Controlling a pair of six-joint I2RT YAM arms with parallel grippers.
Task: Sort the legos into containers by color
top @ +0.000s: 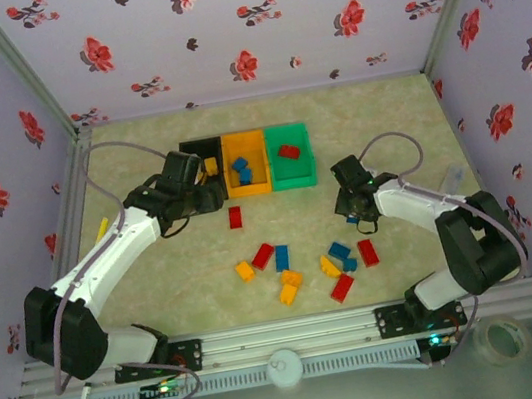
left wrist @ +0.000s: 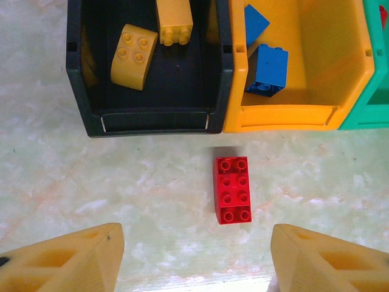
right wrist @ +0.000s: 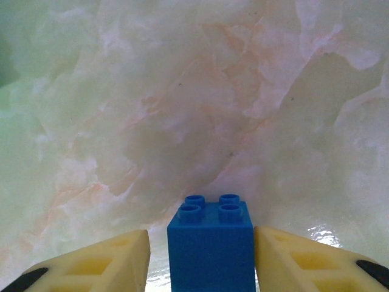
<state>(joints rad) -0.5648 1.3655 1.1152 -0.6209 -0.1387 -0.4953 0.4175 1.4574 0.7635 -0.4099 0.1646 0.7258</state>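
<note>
R hand [right wrist: 200, 243] straddles blue 2x2 brick [right wrist: 211, 258], can't tell if clamped yet: close square on side faces, lift straight, then to orange bin [top: 250, 190]; L hand [left wrist: 196, 261] apart, red brick [left wrist: 232, 190] just ahead.

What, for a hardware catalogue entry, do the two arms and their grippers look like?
The left arm and right arm are alike: white link shells, black joints and bases, a loose grey cable along each. The left gripper and right gripper have pale yellow wedge-shaped fingers with cut-out hollows; the right's show black patches at their outer edges.
</note>
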